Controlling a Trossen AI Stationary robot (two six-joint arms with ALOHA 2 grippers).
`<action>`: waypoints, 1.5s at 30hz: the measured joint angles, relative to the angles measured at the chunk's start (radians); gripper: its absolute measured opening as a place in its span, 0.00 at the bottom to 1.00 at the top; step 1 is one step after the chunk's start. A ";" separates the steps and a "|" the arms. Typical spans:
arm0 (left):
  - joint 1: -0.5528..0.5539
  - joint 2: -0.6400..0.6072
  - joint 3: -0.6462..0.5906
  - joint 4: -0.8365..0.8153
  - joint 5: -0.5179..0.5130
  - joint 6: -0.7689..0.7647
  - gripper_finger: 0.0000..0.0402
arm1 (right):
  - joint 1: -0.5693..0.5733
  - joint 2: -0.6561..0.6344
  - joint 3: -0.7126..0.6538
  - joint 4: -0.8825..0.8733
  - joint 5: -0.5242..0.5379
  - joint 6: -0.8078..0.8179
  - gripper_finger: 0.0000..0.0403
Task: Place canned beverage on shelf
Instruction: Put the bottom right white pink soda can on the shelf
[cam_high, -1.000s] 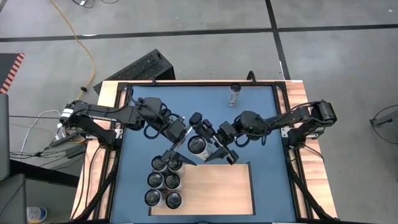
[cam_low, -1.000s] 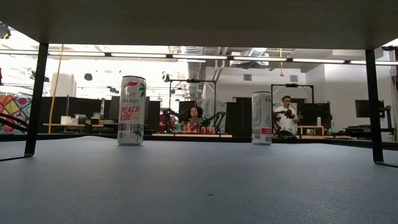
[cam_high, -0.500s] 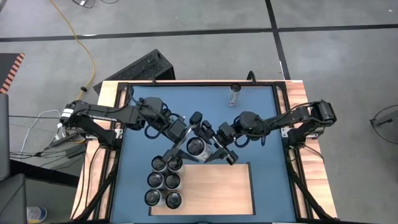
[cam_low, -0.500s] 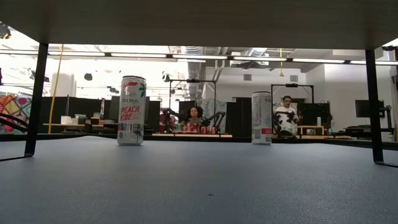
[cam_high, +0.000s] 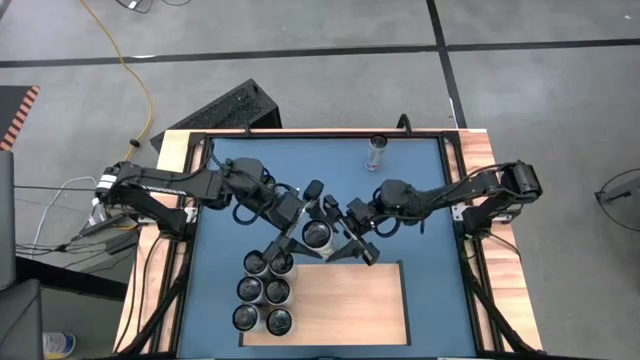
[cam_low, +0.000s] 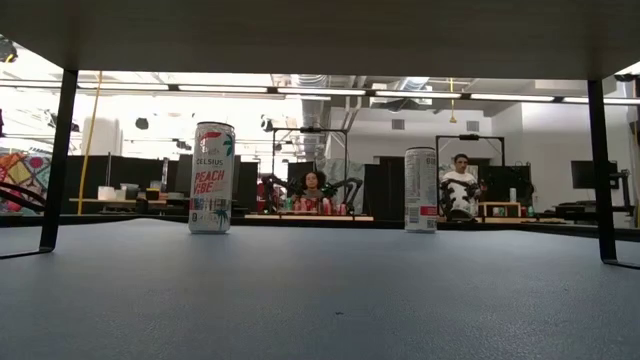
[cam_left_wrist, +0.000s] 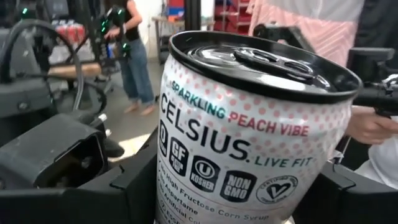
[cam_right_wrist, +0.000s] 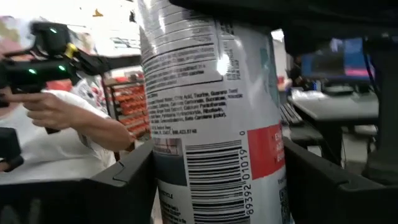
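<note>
A Celsius can (cam_high: 318, 234) stands upright in the air over the blue table, just beyond the far edge of the pale wooden shelf (cam_high: 350, 305). My left gripper (cam_high: 304, 226) reaches it from the left and is shut on its body (cam_left_wrist: 249, 137). My right gripper (cam_high: 345, 235) reaches in from the right. Its open fingers (cam_right_wrist: 124, 180) stand close on either side of the can's barcode side (cam_right_wrist: 211, 124). I cannot make out any touch there. The held can and both grippers are out of sight in the low view. My left gripper pinches the can's round body (cam_left_wrist: 186, 186) between its two fingers (cam_left_wrist: 74, 162), well below the rim. The fingers come roughly level from the table's left and far side. The can stays upright, clear of both table and shelf.
Several cans (cam_high: 263, 292) stand on the shelf's left part; its right part is bare wood. One can (cam_high: 376, 152) sits near the table's far edge. The low view, under the shelf (cam_low: 320, 30), shows two upright cans (cam_low: 212, 178) (cam_low: 421, 190), the shelf's legs (cam_low: 58, 160), and people in the room behind.
My left gripper's fingers, spread wide beside the can a second ago, have drawn in and shut on its body. The can has stayed upright in nearly the same place.
</note>
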 joint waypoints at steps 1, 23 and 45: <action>0.000 -0.002 0.000 -0.013 -0.013 0.000 0.63 | 0.000 0.000 0.000 -0.015 0.004 0.000 0.72; -0.008 -0.088 0.001 -0.212 -0.348 0.052 0.63 | 0.006 -0.379 -0.002 -0.619 0.449 -0.197 0.74; -0.007 -0.085 0.001 -0.297 -0.458 0.057 0.63 | 0.186 -0.312 0.124 -0.520 0.859 -0.512 0.87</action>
